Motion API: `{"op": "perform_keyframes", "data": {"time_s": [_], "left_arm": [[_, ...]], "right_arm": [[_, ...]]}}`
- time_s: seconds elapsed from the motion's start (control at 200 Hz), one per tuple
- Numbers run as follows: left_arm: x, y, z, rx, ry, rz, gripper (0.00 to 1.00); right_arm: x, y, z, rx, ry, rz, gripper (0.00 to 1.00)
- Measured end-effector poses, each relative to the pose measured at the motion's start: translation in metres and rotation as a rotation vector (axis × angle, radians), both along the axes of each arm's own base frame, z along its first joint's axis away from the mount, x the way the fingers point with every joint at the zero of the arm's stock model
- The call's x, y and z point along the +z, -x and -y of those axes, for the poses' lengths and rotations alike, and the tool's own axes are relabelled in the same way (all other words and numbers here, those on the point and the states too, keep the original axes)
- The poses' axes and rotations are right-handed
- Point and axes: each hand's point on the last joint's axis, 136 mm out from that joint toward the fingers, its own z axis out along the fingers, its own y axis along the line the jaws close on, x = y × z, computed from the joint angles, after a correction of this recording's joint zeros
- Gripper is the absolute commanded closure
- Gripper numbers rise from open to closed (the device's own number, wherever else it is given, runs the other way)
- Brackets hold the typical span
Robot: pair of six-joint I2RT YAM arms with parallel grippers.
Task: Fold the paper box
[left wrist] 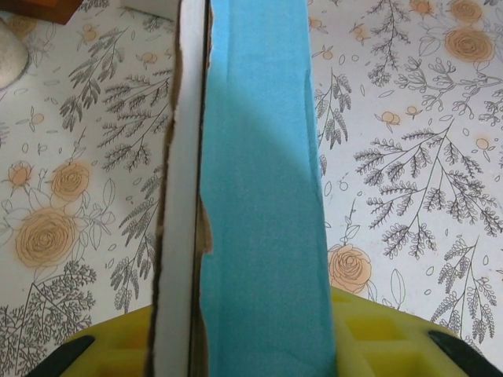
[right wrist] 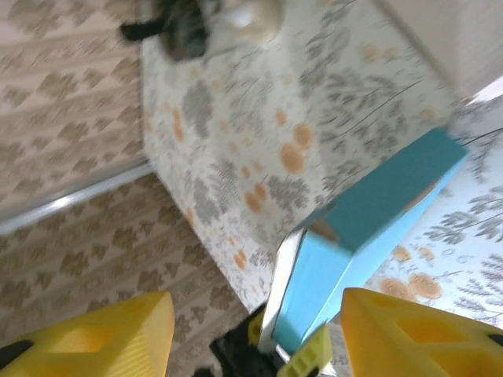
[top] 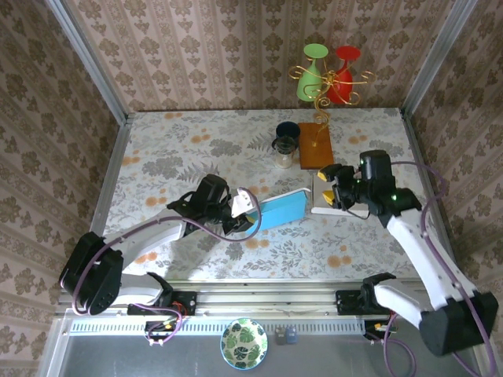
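Two arms on this one, and from the top view the left tool is clamped onto the near end of the blue box, which sits about mid-bench and sticks out toward the right arm. The right tool hangs just past the box's far end, spread wide with nothing in it. Left wrist view: the box runs straight away from the camera, blue face next to a white cardboard edge, pinched between the yellow pads. I can't tell whether it's resting on the bench or held just above it. Right wrist view: both yellow fingers are far apart and the box is between them but further out, its open end facing this way. Looks to me like we're mid-fold, one arm bracing while the other lines up. Next move probably needs the right tool to come in on that open end and tuck or press a flap without knocking the box out of the left's pinch.
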Motion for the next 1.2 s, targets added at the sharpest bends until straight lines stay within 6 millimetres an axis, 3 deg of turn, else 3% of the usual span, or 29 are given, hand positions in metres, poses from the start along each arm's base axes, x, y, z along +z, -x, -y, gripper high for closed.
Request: {"op": "perform_keyframes", "data": {"time_s": [0.07, 0.215, 0.54, 0.72, 0.875, 1.015, 1.2], "left_arm": [[0.001, 0.0, -0.002, 0.009, -0.005, -0.003, 0.66], [0.001, 0.003, -0.005, 0.017, -0.016, -0.011, 0.67], [-0.001, 0.004, -0.01, 0.031, -0.043, -0.019, 0.66], [-0.002, 0.005, -0.01, 0.033, -0.056, -0.018, 0.63], [-0.002, 0.005, -0.01, 0.038, -0.062, -0.015, 0.58], [-0.003, 0.006, -0.009, 0.039, -0.065, -0.015, 0.56], [-0.003, 0.007, -0.009, 0.039, -0.067, -0.015, 0.67]], "right_arm": [[-0.003, 0.011, -0.016, 0.043, 0.012, 0.03, 0.47], [-0.047, 0.022, -0.041, 0.102, 0.061, -0.045, 0.47], [-0.082, 0.011, -0.083, 0.178, 0.086, -0.09, 0.51], [-0.085, 0.003, -0.09, 0.167, 0.071, -0.081, 0.56], [-0.091, -0.001, -0.091, 0.151, 0.069, -0.098, 0.68], [-0.096, 0.002, -0.09, 0.142, 0.078, -0.143, 0.73], [-0.096, 0.003, -0.09, 0.141, 0.085, -0.159, 0.73]]}}
